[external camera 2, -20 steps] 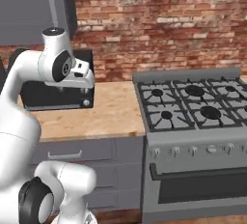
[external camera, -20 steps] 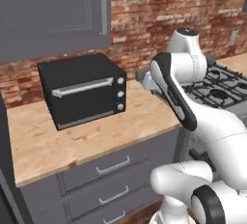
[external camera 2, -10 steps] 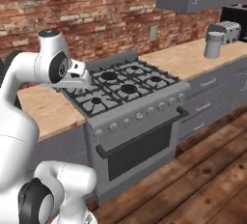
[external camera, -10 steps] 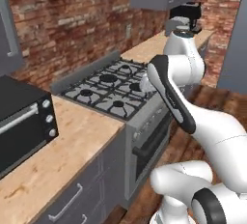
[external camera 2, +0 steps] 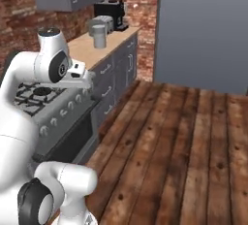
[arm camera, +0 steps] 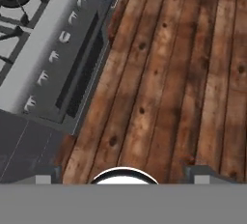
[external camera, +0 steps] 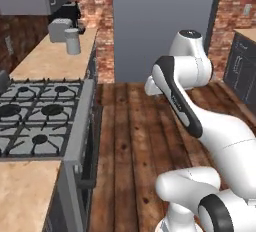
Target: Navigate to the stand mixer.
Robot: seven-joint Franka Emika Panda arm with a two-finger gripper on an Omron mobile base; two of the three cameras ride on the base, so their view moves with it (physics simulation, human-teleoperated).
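The stand mixer [external camera: 73, 41] is a small grey metallic shape far off on the wooden counter [external camera: 42, 58] beyond the stove; it is too small for details. From the other side the stand mixer [external camera 2: 99, 37] stands in front of a boxy grey toaster [external camera 2: 105, 24]. My gripper [arm camera: 125, 177] hangs open over the plank floor beside the oven front, holding nothing, with its fingertips [arm camera: 48, 177] wide apart. In the right base view the gripper [external camera 2: 83, 76] sits folded close to the arm, far from the mixer.
A gas stove [external camera: 40, 121] with knobs and an oven door [arm camera: 79, 73] runs along my left. A black coffee machine [external camera 2: 112, 13] stands at the counter's far end. A tall grey fridge [external camera: 162, 26] is ahead. Wooden floor [external camera 2: 184, 141] lies open to the right.
The whole scene has swung as the base turned: the black oven box went out of view, the stove slid left, and the fridge and floor came in. The arm's pose is unchanged.
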